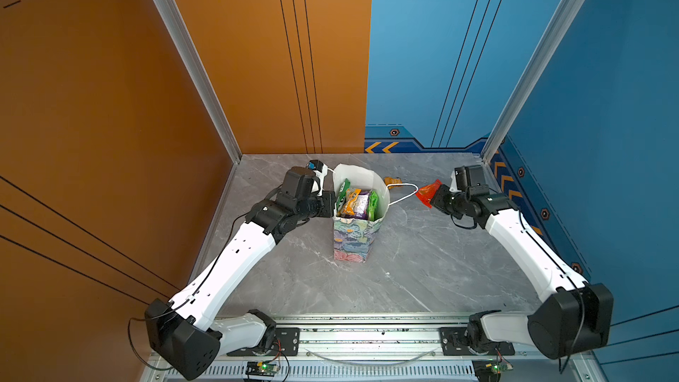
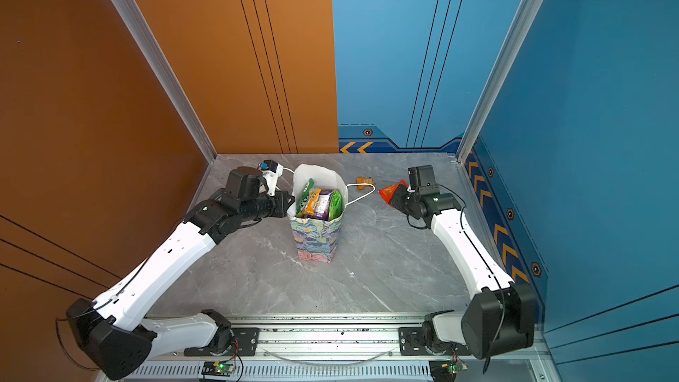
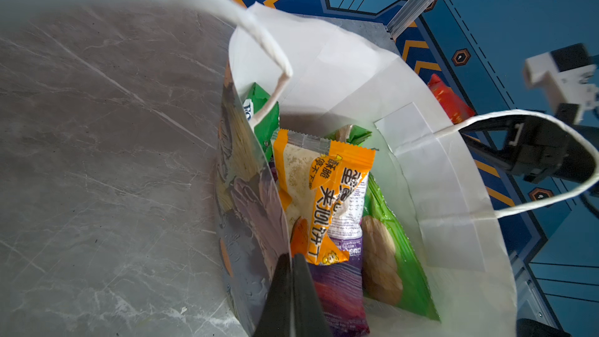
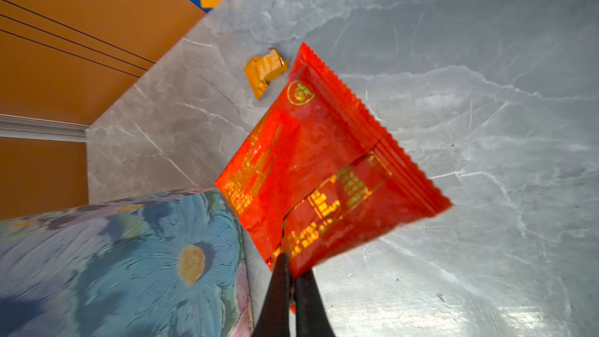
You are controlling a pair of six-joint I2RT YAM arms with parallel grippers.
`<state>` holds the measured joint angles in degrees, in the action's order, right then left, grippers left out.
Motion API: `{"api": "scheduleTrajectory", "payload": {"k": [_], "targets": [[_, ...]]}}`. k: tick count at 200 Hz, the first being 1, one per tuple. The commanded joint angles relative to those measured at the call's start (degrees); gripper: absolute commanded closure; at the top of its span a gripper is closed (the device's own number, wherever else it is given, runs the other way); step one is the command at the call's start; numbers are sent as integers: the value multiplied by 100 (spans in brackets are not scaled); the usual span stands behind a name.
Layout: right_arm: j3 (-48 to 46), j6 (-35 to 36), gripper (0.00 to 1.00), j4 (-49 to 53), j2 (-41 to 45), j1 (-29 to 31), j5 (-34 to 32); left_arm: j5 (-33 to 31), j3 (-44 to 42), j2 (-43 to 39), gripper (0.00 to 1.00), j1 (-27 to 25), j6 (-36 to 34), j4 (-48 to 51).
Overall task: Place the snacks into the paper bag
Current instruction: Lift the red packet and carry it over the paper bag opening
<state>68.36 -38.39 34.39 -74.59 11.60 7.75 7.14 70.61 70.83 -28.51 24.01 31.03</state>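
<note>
Table: a grey stone-look table holds everything.
Paper bag: a tall paper bag with painted flowers outside and white inside stands upright between the two pincers. Its mouth is open.
Left pincer: the black left pincer is squeezed tight on the bag's top edge, on the side nearest to it.
In the bag: just past the left pincer's tips sits an orange and white crinkly packet. It lies over a purple packet. A shiny green packet is on one side and a second green packet on the other.
Right pincer: the black right pincer is pinched on a corner of a flat red crinkly packet. It holds the packet up off the table, near the bag's white cord handle.
Small packet: a small orange packet lies on the table, farther away than the red packet as the right pincer sees it.
Top views only: both whole arms, and the bag from top to bottom.
Left wrist view only: round biscuits pictured on the shiny green packet.
Right wrist view only: a big blue flower with a yellow middle on the bag's side.
Writing: the orange and white packet has big Chinese words. The second green packet shows the letters "FO". The red packet has gold print and a round gold mark, too small to read.
</note>
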Motion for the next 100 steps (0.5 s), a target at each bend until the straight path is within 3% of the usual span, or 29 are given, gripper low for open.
{"api": "scheduleTrajectory", "payload": {"k": [1, 51, 74, 100], "targets": [[435, 181, 100, 394, 400, 126, -513, 145, 25, -114, 100, 51, 24, -358], [1264, 275, 100, 786, 771, 308, -780, 127, 14, -113, 100, 51, 25, -360], [1807, 512, 100, 809, 949, 830, -1226, 130, 22, -76, 100, 53, 19, -360], [2484, 672, 100, 1219, 705, 1090, -1263, 167, 28, -42, 100, 52, 34, -360]]}}
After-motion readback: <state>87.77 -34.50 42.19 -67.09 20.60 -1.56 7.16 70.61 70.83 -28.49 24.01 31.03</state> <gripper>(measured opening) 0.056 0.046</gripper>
